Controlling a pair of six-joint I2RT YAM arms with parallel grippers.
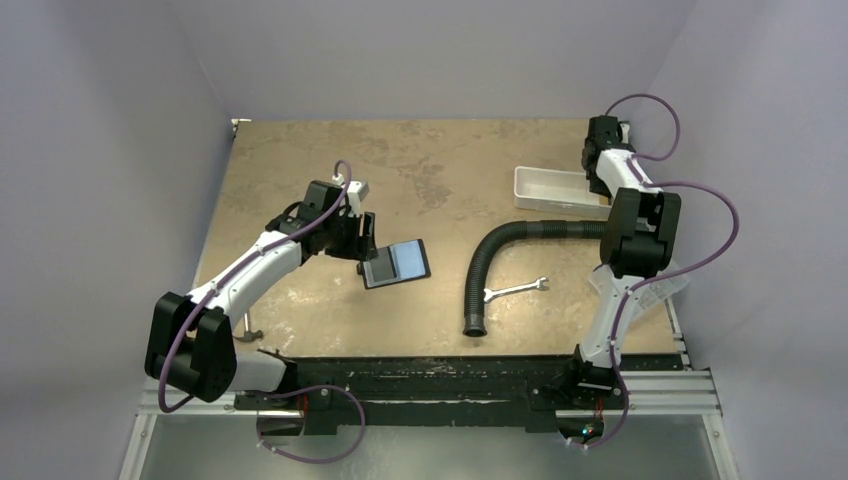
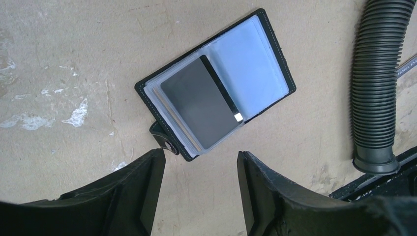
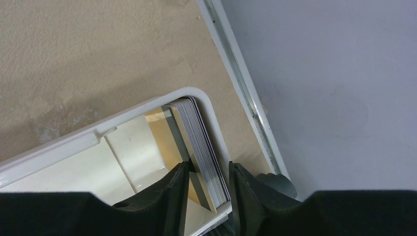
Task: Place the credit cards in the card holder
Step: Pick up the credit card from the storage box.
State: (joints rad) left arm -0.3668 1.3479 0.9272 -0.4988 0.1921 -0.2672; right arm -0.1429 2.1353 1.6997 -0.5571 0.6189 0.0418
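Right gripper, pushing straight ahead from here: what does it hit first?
The credit cards, stacked on edge in the corner of the white tray; the right gripper straddles them. Contact depth unclear.

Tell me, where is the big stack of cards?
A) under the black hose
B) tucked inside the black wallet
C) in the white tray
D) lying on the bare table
C: the stack of cards stands on edge in a corner of the white tray, with the right fingers on either side of it.
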